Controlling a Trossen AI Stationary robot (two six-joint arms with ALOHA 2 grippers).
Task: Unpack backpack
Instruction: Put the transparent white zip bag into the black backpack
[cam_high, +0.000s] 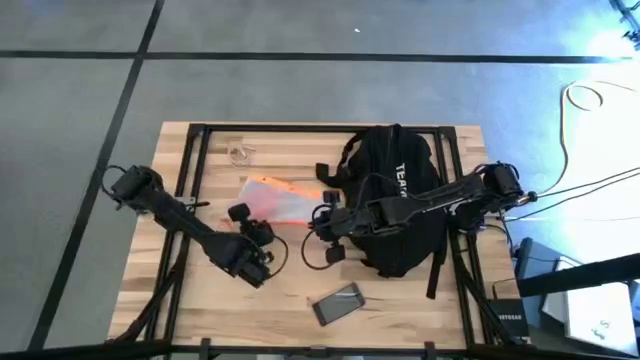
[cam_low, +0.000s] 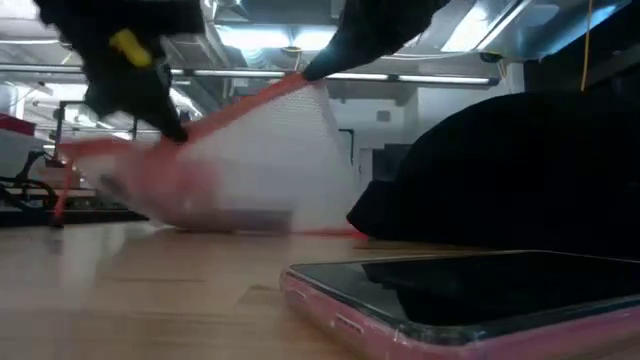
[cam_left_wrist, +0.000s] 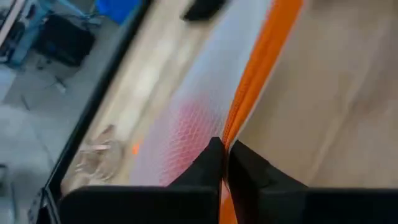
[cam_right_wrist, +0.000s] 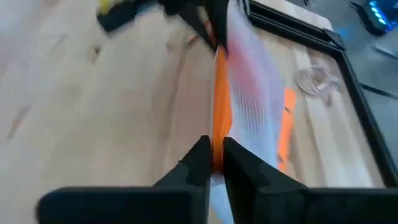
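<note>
The black backpack (cam_high: 400, 200) lies on the table's right half, white lettering on top. Left of it is a white mesh pouch (cam_high: 280, 200) with orange edging. In the low view the pouch (cam_low: 260, 150) stands up from the table between both grippers. My left gripper (cam_high: 247, 216) is shut on the pouch's orange top edge at its left end. My right gripper (cam_high: 322, 214) is shut on the same edge at the end next to the backpack. My left gripper pinches the pouch's orange top edge (cam_left_wrist: 238, 127) between its two fingers, near the pouch's left end. The edge runs taut from there up toward my other gripper. The pouch hangs below it, its lower edge (cam_low: 230, 225) on the table. My right gripper pinches the same orange edge (cam_right_wrist: 219, 118) between its two fingers at the end by the backpack, held higher than the left end (cam_low: 310, 72). The mesh hangs below the edge down to the tabletop.
A phone in a pink case (cam_high: 338, 303) lies face up near the table's front edge, close to the low camera (cam_low: 470, 300). A small clear item (cam_high: 240, 153) lies at the far left of the tabletop. Black frame rails (cam_high: 190, 170) cross the table on both sides.
</note>
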